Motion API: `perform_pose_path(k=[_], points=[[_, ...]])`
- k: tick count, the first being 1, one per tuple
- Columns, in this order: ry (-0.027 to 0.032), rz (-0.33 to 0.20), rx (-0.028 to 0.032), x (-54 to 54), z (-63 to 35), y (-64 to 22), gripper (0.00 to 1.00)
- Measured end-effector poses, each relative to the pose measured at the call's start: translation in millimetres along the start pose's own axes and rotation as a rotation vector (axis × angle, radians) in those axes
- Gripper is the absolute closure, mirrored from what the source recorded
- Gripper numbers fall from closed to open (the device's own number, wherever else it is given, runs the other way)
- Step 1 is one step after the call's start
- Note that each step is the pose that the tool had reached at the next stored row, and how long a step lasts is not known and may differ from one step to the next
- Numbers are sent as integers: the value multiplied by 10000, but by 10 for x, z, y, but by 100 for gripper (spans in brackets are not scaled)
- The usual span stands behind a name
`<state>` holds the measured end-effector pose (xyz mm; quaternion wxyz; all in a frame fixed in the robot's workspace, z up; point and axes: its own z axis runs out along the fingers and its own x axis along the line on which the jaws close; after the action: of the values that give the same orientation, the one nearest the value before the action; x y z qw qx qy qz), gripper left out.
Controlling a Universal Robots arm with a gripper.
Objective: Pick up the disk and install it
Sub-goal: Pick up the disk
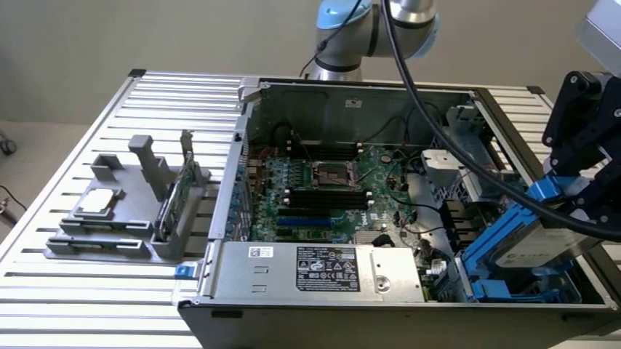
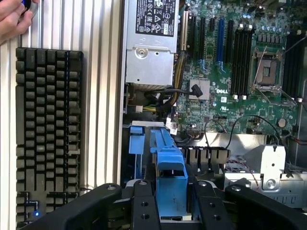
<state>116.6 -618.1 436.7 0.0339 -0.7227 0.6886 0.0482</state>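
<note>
The disk, silver-grey with a white label and blue carrier rails, hangs tilted over the open computer case's corner nearest the camera, on the exterior view's right. My gripper is shut on its upper end. In the wrist view the disk's blue rail sits between my black fingers, and my gripper points down toward a blue drive bay. The bay's blue frame lies just beneath the disk's lower end.
The open case holds a motherboard and a silver power supply. A grey holder on the exterior view's left carries a small silver drive and a green card. A black keyboard and a person's hand lie beside the case.
</note>
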Motion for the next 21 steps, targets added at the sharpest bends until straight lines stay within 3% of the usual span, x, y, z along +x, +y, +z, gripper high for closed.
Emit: perform_pose_path(k=[5, 11, 21], points=[[-50, -20, -11, -2, -34, -3, 67], [-31, -23, -35, -6, -135, 3, 67], [-32, -23, -39, 61, -207, 7, 67]])
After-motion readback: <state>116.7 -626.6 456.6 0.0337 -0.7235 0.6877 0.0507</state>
